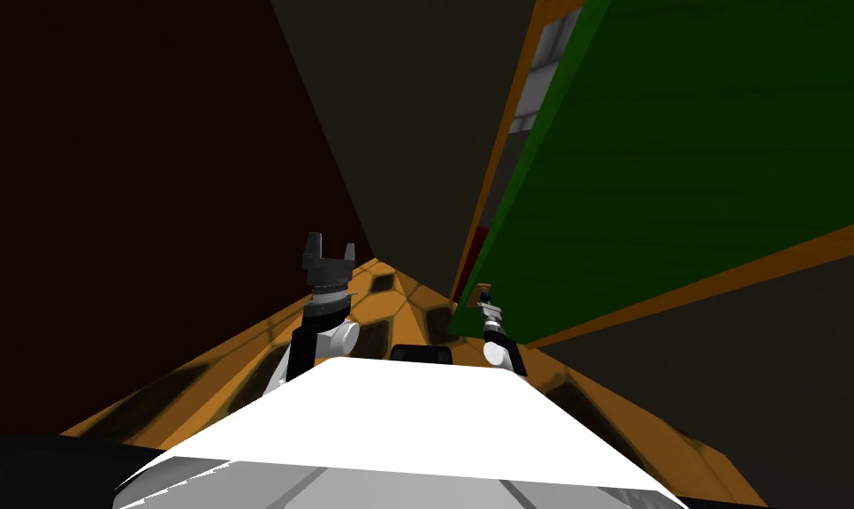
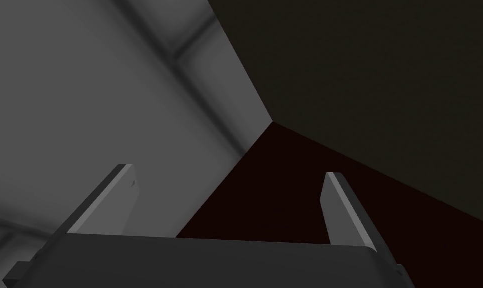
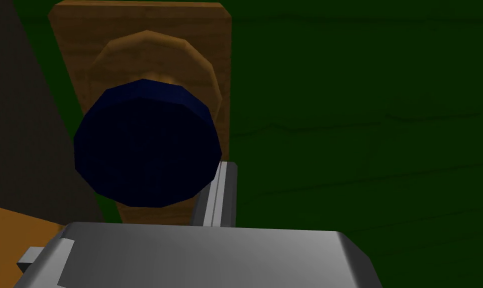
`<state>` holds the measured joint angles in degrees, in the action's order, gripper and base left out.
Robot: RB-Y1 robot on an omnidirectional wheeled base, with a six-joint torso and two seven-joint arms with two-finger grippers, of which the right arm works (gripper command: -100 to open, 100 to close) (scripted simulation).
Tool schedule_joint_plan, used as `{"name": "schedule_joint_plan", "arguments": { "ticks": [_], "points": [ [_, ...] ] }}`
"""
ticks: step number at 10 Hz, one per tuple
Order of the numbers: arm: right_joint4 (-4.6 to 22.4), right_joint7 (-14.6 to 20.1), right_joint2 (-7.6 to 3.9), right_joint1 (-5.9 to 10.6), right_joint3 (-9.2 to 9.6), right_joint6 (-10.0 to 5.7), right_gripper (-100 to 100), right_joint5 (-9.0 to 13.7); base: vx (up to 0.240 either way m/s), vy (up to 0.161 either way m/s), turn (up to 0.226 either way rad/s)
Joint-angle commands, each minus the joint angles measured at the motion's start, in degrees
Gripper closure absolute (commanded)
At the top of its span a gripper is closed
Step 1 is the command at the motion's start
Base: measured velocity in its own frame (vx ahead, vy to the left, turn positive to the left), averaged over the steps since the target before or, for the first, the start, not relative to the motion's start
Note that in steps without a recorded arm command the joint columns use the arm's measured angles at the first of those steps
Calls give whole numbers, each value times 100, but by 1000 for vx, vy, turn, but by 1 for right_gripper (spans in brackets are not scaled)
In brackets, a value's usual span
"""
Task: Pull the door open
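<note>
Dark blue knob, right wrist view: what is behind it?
A round brown collar on a brown plate against the green door. The knob covers their middles, hiding any stem.

No legible text, labels, brands, numbers or signs on any visible surface.

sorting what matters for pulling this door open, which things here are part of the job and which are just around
For the job:
- green door
- dark blue knob on its brown plate
- right claw, shut beside the knob

Just around:
- left claw, open, holding nothing
- orange patterned floor
</note>
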<state>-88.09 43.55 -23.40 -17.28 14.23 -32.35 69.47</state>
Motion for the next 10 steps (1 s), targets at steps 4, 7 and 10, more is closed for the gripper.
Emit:
{"name": "schedule_joint_plan", "arguments": {
  "ticks": [4,7,10],
  "points": [
    [-239,-20,-190,-207,-97,181,-100,324,12,2,-62],
    [-414,-54,-340,-314,-157,311,-100,526,47,50,-31],
    [-573,-84,-476,-411,-211,430,-100,711,43,33,-27]
  ]
}}
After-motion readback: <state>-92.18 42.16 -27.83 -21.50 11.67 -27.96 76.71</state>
